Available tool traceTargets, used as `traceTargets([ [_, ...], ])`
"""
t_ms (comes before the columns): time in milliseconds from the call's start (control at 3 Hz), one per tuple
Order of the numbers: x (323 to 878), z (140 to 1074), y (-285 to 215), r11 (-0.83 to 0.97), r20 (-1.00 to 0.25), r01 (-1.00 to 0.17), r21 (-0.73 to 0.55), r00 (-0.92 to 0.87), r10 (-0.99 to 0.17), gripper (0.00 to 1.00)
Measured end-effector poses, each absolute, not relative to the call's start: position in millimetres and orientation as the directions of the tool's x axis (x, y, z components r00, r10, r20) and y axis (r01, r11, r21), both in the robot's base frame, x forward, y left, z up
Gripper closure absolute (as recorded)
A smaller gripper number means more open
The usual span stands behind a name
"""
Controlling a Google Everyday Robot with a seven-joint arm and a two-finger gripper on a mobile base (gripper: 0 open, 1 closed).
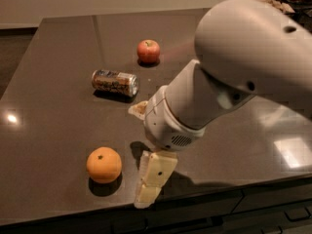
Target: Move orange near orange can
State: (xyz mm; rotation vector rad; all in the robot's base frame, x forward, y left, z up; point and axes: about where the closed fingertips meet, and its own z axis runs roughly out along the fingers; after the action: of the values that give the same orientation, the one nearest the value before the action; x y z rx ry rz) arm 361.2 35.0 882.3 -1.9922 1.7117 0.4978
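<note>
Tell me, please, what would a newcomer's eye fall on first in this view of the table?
The bulky pale arm fills the right side, and its pincer hangs open low over the dark table, just right of the orange near the front edge. Farther back, the orange can lies on its side, with a red apple beyond it to the right.

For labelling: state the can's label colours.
The can: orange-brown, bluish patches; camera view. Open gripper beside the orange.

No legible text or numbers — orange can [115, 82] label only a pattern, tool [141, 155] low beside the orange [104, 165]
</note>
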Motion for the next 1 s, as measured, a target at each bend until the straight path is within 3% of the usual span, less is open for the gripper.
traceTargets([
  [1000, 345.6, 852.2, 82.6, -0.141, -0.563, -0.987, -0.080, 0.161, -0.811, 0.00],
])
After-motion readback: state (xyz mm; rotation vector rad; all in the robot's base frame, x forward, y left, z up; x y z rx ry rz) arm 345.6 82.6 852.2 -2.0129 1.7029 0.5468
